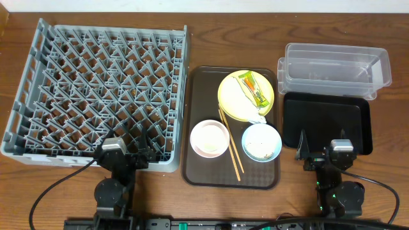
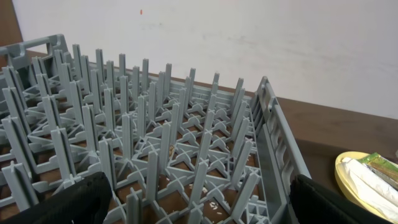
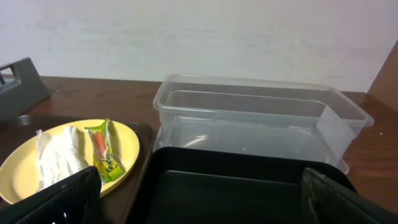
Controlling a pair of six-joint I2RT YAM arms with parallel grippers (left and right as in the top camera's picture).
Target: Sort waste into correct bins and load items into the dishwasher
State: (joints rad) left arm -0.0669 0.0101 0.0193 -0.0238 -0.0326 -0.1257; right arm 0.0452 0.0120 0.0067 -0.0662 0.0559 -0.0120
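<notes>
The yellow plate (image 1: 230, 96) holds the green-and-yellow wrapper (image 1: 254, 88) and the white napkin (image 1: 251, 108). Below it lie the pink bowl (image 1: 209, 138), the chopsticks (image 1: 230, 144) and the blue bowl (image 1: 261, 142) with rice crumbs. No white cup shows. The grey dish rack (image 1: 96, 89) is at the left, with crumbs beneath it (image 2: 211, 202). The clear tub (image 1: 335, 67) and black tray (image 1: 326, 121) are at the right. My left gripper (image 1: 128, 147) (image 2: 199, 205) is open over the rack's near right corner. My right gripper (image 1: 321, 151) (image 3: 202, 199) is open over the black tray's near edge.
The dishes sit on a dark-brown serving tray (image 1: 198, 172) between the rack and the black tray. The right wrist view shows the plate (image 3: 124, 143), the wrapper (image 3: 102, 155), the napkin (image 3: 56, 158) and the tub (image 3: 261, 112). A white wall stands behind the table.
</notes>
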